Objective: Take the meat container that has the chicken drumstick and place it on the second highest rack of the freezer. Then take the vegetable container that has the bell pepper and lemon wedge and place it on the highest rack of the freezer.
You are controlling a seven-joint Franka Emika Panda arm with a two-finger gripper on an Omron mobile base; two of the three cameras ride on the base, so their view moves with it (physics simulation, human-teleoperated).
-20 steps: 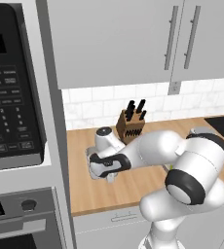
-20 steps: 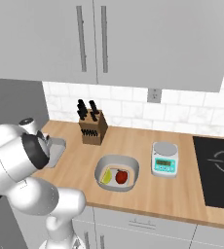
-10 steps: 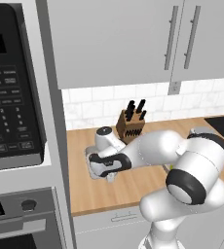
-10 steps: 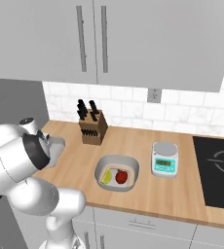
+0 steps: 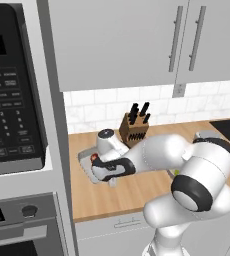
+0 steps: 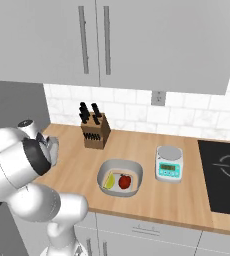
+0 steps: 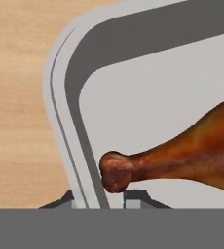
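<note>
The meat container is a shallow grey tray on the wooden counter, seen at the counter's left end. The chicken drumstick lies inside it, glossy brown, with its bone tip near the tray's wall. My gripper reaches down over the tray's right part, with one fingertip on each side of the rim wall, shut on it. The vegetable container is a grey bowl mid-counter holding the red bell pepper and the yellow lemon wedge. The freezer and its racks are out of view.
A knife block stands behind the tray against the tiled wall. A small kitchen scale and a black cooktop lie to the right. A microwave above an oven walls in the counter's left end; cabinets hang overhead.
The fingers have closed from wide open onto the tray's rim. The arm and the meat container have shifted a little; the vegetable container has stayed where it was.
</note>
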